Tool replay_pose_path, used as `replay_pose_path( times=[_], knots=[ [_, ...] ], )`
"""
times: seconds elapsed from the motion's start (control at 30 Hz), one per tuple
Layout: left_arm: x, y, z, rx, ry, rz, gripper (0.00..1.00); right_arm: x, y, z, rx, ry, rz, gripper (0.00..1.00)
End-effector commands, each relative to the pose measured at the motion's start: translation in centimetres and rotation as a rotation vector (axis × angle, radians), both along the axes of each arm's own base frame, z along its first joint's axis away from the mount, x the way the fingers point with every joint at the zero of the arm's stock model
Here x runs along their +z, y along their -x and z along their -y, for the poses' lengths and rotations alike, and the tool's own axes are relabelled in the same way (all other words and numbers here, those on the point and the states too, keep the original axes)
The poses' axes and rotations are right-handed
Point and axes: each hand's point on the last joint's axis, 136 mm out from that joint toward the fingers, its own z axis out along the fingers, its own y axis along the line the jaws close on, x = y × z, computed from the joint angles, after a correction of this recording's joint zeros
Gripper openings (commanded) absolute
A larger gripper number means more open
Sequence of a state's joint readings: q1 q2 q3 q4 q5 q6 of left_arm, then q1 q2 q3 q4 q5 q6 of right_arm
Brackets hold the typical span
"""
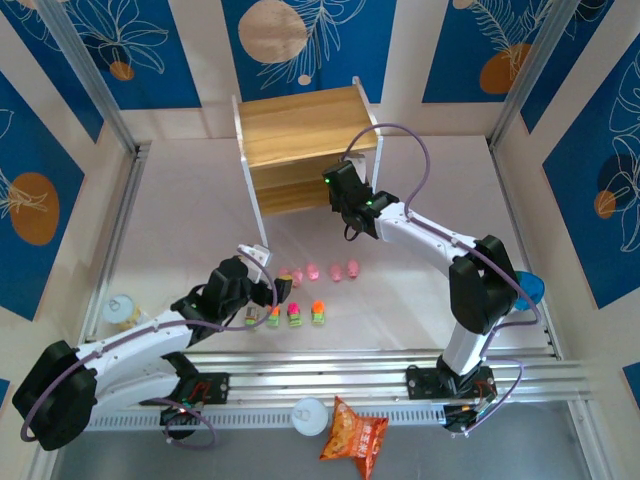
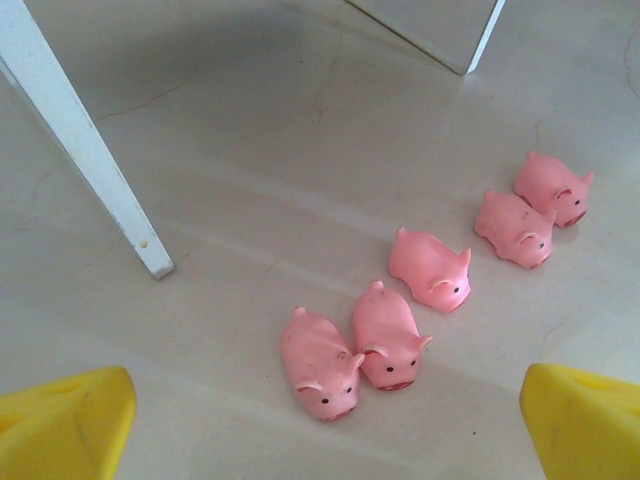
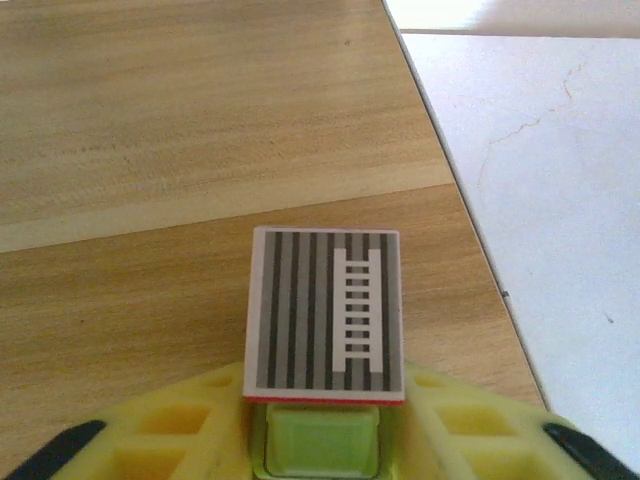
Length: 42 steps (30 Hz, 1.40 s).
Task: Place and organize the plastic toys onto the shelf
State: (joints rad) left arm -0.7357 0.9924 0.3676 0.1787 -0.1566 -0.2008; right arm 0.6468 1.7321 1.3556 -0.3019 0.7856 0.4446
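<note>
Right tool (image 1: pixel 335 182) is at the shelf (image 1: pixel 300 125) – between its fingers a blocky toy (image 3: pixel 325 310), green base and striped dark top, sits on a wooden board (image 3: pixel 150 300); clenched or released, I cannot tell. Left tool (image 2: pixel 325 445) is released wide above five pink pigs (image 2: pixel 430 268) on the counter (image 2: pixel 250 150) – four blocky toys (image 1: pixel 295 316) lie in a row nearby

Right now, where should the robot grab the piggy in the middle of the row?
Take the middle pig across its plump back, squeezing both flanks, coming straight down from above. It stands upright and apart from the other pigs, with bare table on both sides, so there is likely room. The snout and ears look too small to pinch.
</note>
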Motion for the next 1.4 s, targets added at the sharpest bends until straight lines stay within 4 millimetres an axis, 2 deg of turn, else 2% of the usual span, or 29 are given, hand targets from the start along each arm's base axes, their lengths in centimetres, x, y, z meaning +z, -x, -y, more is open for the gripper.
replay_pose_path(
  times=[0.0, 0.17, 0.47, 0.63, 0.83, 0.97, 1.1, 1.23, 1.37],
  knots=[
    [1.4, -0.2, 0.7, -0.019, 0.023, 0.028, 0.98, 0.8, -0.3, 0.3, -0.023, -0.016, 0.034, 0.43],
    [1.4, -0.4, 0.4, -0.006, 0.016, 0.032, 0.98, 1.9, 0.1, 0.1, -0.01, -0.015, 0.056, 0.47],
    [1.2, -1.4, -1.3, 0.109, -0.011, 0.043, 1.0, 3.7, 1.8, -0.1, 0.005, -0.018, 0.084, 0.53],
    [1.1, -2.3, -3.0, 0.222, -0.029, 0.047, 1.0, 3.9, 3.2, 0.2, 0.009, -0.023, 0.081, 0.55],
    [1.1, -3.5, -3.4, 0.283, -0.033, 0.076, 1.0, 3.8, 5.9, 0.6, 0.026, -0.033, 0.065, 0.55],
    [1.4, -4.7, -3.4, 0.341, -0.032, 0.079, 1.0, 3.4, 8.4, 0.8, 0.051, -0.036, 0.054, 0.55],
    [2.1, -5.5, -2.5, 0.32, -0.025, 0.073, 1.0, 2.5, 10.7, 0.5, 0.095, -0.06, 0.03, 0.55],
    [1.2, -4.7, -1.4, 0.232, -0.026, 0.027, 1.0, 0.6, 13.5, -0.4, 0.134, -0.057, -0.024, 0.55],
    [0.5, -3.7, -1.5, 0.203, -0.016, 0.012, 1.0, -1.9, 16.6, -1.9, 0.174, -0.038, -0.068, 0.52]
  ],
)
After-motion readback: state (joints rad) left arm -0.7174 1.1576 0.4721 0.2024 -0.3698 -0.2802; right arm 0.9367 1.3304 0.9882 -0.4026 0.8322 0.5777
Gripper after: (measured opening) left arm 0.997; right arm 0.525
